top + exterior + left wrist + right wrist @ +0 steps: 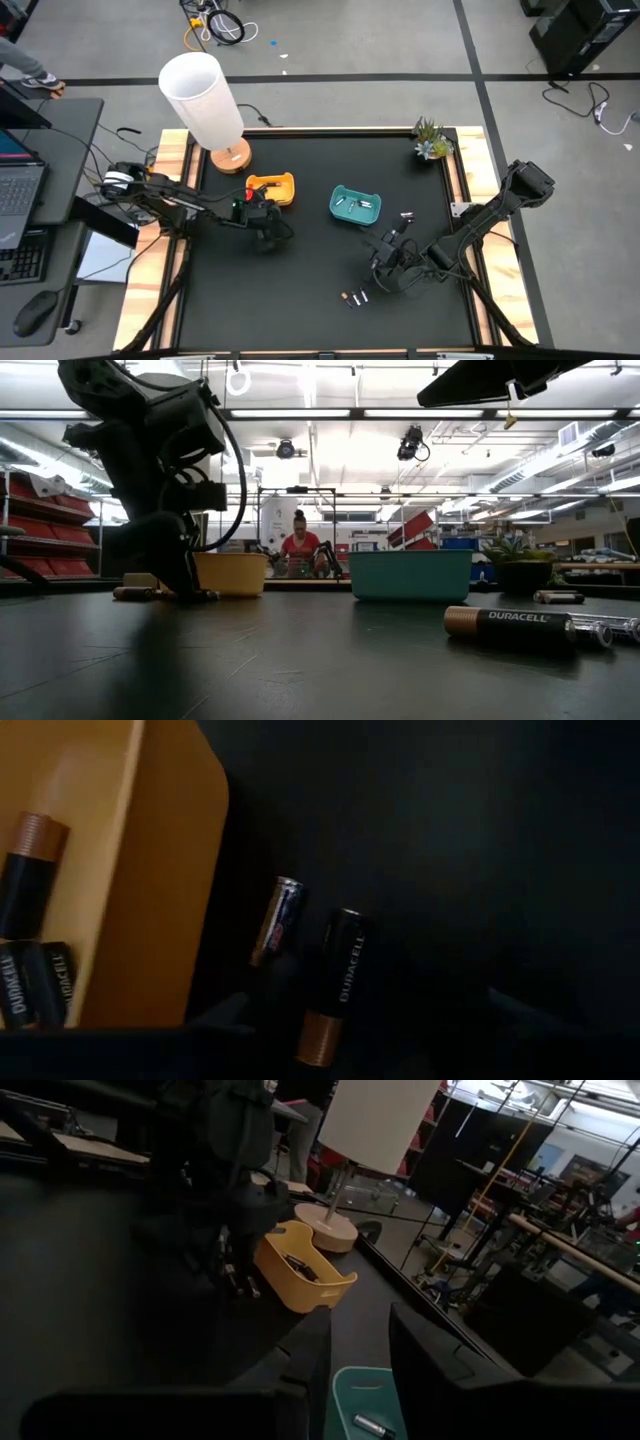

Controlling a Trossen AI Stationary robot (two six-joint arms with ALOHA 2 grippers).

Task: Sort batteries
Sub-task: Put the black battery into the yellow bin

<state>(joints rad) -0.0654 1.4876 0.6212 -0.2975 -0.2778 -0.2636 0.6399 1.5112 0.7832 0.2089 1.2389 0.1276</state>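
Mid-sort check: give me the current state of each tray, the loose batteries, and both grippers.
yellow tray: upright, dark batteries inside
teal tray: upright, silver batteries inside
loose batteries: lying on the mat
silver battery and dark battery: lying side by side beside the yellow tray
left gripper: over that pair, fingers partly open
right gripper: raised over the mat, empty

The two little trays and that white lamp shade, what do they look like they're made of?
The yellow tray and the teal tray look like moulded plastic: one even colour, rounded corners, thin smooth walls with a dull sheen. The lamp shade looks like matte white paper or fabric over a frame, though which one cannot be told. Its round base looks like pale wood.
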